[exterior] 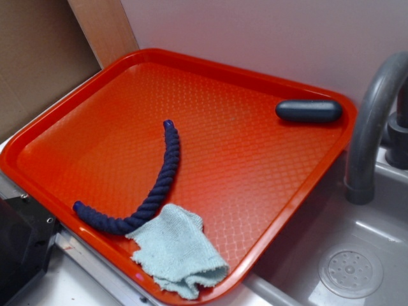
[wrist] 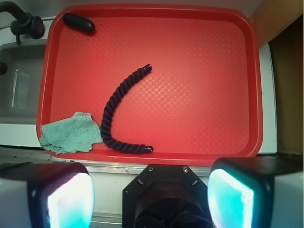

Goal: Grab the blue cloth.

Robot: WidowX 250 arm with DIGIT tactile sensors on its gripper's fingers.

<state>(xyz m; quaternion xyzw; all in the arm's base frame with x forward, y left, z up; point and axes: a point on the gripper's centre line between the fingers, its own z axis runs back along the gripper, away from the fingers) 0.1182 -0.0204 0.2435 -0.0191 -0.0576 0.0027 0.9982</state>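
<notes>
Blue cloth [wrist: 69,133]: tray [wrist: 190,38] 8 o'clock corner, draped over rim, touching rope [wrist: 116,107].
Gripper [wrist: 149,190]: spread wide, empty, back off tray for approach.

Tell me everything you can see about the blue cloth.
The blue cloth is a small pale blue rag with a terry-like texture, crumpled and folded. It lies at a corner of the red tray, draped over the tray's rim. One edge touches the dark navy rope. The gripper is open and away from it.
</notes>
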